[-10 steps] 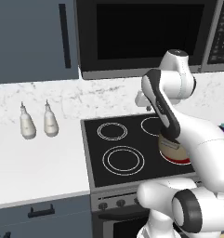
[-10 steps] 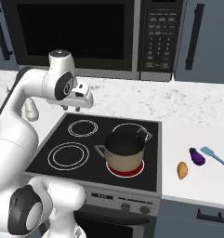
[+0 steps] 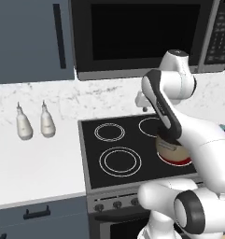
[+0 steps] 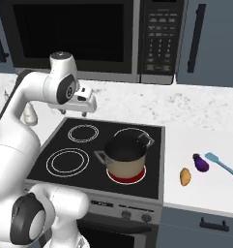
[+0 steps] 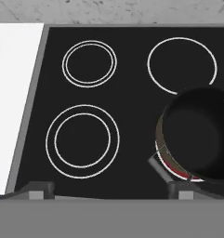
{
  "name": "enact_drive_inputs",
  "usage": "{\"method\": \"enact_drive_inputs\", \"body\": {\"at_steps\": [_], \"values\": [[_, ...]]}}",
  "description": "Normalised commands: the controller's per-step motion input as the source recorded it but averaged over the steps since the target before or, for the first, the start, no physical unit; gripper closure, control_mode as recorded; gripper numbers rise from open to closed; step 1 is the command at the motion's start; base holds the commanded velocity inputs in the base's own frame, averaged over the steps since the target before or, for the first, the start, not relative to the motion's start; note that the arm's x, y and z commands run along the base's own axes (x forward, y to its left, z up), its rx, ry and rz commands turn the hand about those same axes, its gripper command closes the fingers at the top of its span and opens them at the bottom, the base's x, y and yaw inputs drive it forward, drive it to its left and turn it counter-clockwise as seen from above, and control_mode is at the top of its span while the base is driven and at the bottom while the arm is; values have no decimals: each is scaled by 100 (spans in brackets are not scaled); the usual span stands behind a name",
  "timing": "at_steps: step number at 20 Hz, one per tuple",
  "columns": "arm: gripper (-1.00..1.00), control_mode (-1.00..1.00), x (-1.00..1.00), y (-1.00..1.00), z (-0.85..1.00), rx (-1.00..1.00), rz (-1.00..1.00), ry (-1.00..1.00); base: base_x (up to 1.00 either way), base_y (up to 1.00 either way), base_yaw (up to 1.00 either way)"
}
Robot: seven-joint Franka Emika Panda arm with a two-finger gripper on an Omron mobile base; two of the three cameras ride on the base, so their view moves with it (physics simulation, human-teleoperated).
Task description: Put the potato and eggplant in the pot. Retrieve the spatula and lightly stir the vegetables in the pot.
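Note:
The pot (image 4: 126, 158), tan-sided with a dark inside, stands on the stove's front right burner; it also shows in the hand view (image 5: 200, 137), and the arm partly hides the pot (image 3: 172, 148) in the left base view. On the counter right of the stove lie the orange-tan potato (image 4: 185, 177), the dark-purple eggplant (image 4: 201, 163) and the light-blue spatula (image 4: 223, 165). My gripper (image 4: 74, 113) hangs open and empty above the front part of the stove, left of the pot and far from the vegetables. The gripper (image 3: 143, 105) also appears in the left base view, and in the hand view the gripper (image 5: 108, 189) looks straight down.
The black stove top (image 4: 60, 140) has three free burners. Two pale bottles (image 3: 24, 124) (image 3: 47, 123) stand on the white counter left of the stove. A microwave (image 4: 84, 34) hangs above the stove, with dark cabinets beside it.

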Motion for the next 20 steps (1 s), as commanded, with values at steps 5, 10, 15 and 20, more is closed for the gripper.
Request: {"method": "enact_drive_inputs", "body": {"at_steps": [5, 10, 15, 20], "values": [[-100, 100, 0, 0, 0, 0, 0, 0, 0, -76, 0], [-100, 100, 0, 0, 0, 0, 0, 0, 3, -75, 0], [-100, 100, 0, 0, 0, 0, 0, 0, 14, -67, 0], [-100, -100, 3, -3, 0, 1, 0, 0, 13, -28, 0]]}}
